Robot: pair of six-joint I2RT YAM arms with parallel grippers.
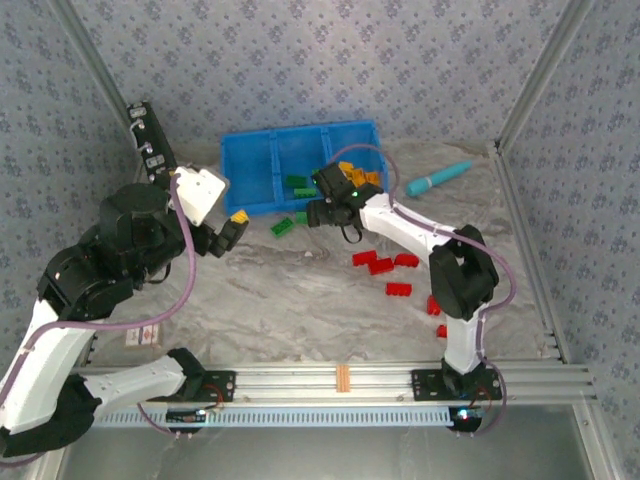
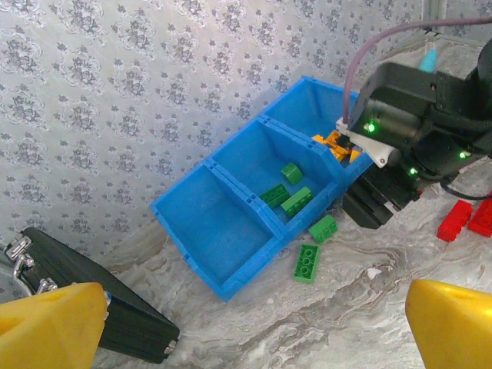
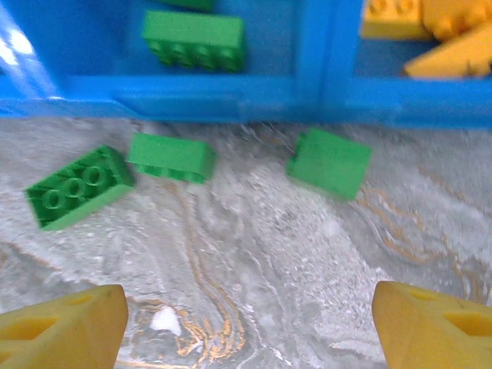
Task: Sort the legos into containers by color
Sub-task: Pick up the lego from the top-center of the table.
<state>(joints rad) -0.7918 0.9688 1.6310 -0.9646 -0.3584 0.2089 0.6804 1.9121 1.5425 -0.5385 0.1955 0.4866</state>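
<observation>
The blue bin [image 1: 255,160] has three containers: the left one [image 2: 223,223] is bare, the middle one holds green legos [image 2: 296,200], and the right one holds orange-yellow legos [image 3: 430,31]. Three green legos [image 3: 77,187] [image 3: 171,157] [image 3: 329,162] lie on the table just in front of the bin wall [image 3: 231,96]. My right gripper [image 3: 250,323] hovers open over them with nothing between its fingers. Red legos [image 1: 380,262] lie scattered to the right. My left gripper [image 1: 235,228] hangs open left of the bin, holding nothing.
A teal stick [image 1: 440,178] lies right of the bin. A black panel with silver parts [image 1: 150,140] leans at the back left, near the bin's left end. Metal frame rails run along the front and right edges. Bare marble-patterned tabletop [image 1: 300,300] lies between the arms.
</observation>
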